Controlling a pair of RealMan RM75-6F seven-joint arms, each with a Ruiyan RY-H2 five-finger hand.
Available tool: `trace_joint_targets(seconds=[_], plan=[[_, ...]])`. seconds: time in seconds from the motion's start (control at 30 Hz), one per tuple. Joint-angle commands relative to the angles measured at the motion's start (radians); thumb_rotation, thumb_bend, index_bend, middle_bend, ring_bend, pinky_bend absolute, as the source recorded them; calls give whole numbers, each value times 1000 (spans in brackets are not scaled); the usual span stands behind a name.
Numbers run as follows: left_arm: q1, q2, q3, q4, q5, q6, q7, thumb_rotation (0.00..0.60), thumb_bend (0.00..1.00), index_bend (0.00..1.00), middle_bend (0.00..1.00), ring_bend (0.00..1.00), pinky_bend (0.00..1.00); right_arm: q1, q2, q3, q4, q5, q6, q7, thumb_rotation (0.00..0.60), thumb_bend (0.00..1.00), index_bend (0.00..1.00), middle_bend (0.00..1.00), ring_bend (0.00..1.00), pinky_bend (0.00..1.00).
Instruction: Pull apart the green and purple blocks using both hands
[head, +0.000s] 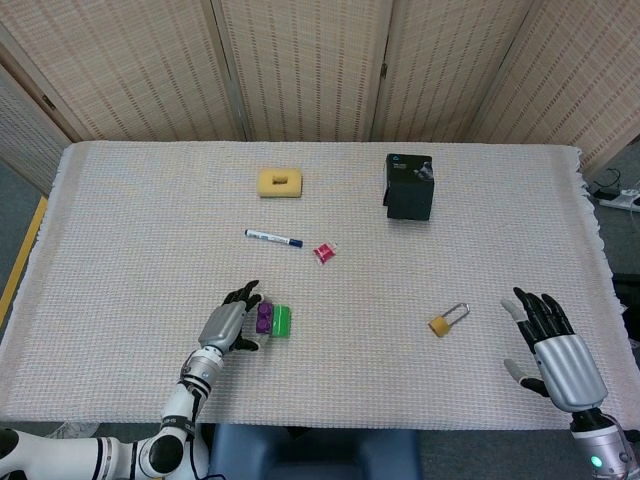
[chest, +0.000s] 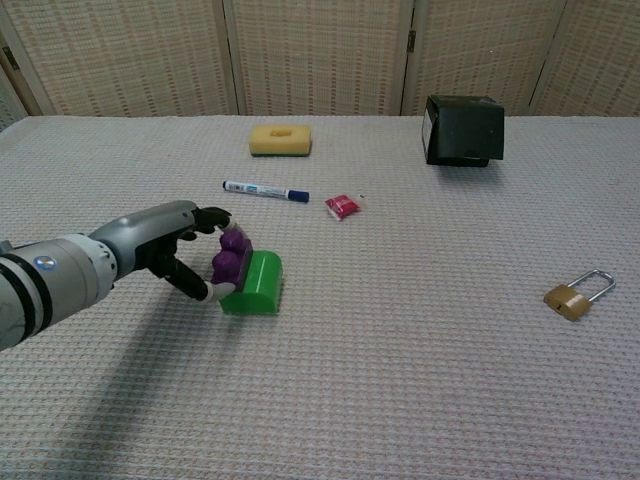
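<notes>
Woven beige folding screens (head: 310, 65) close off the back, and in front of them lies the tabletop (head: 140, 200) under a pale knitted cloth, its near edge cut off in the chest view only. Right arm's silver-and-black right hand (head: 550, 350) sits at the lower right of the head view only, fingers spread, holding nothing; its wrist runs out of frame. Left arm comes in from the lower left, and the left hand (chest: 175, 250) has its dark fingers (chest: 212, 217) wrapped around the small purple block (chest: 232, 259), which hides part of it. That purple block is pressed against the rounded green block (chest: 255, 282), still joined, near the front-left of the tabletop. Further back: a black box (chest: 463, 129) with small markings too fine to read, a yellow sponge with a slot (chest: 280, 139), a white marker with a blue cap (chest: 265, 190), a brass padlock with a silver shackle (chest: 577, 293) well off to the right, and a small red wrapper (chest: 342, 207), contents unclear.
</notes>
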Motion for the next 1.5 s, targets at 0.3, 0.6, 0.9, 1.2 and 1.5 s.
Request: trace_joint_targets(seconds=[0.3,0.6,0.9,1.2,1.5], plan=[[167,20,12,-92,205,129,-295,600,639,849,190,0,0,76,-44,23,89,7,-74,233,600,329,0,0,0,0],[213,41,4,-162,201,159,-301,600,641,869,217,0,0,213,-178,-23,270,-37,-234,750,600,330,0,0,0,0],[225,48,-5,-217,167,148,-274,600,641,872,225,0,0,318,-324,-22,406,-36,-285,1192,600,329,0,0,0,0],[221,-3,3,-250,174,143,-247,600,640,872,225,0,0,429,-450,-30,503,-73,-302,1468,600,329,28,0,0,0],[212,-68,-4,-269,188,178,-182,600,640,872,225,0,0,524,-539,-43,544,-99,-325,1550,600,330,28,0,0,0]])
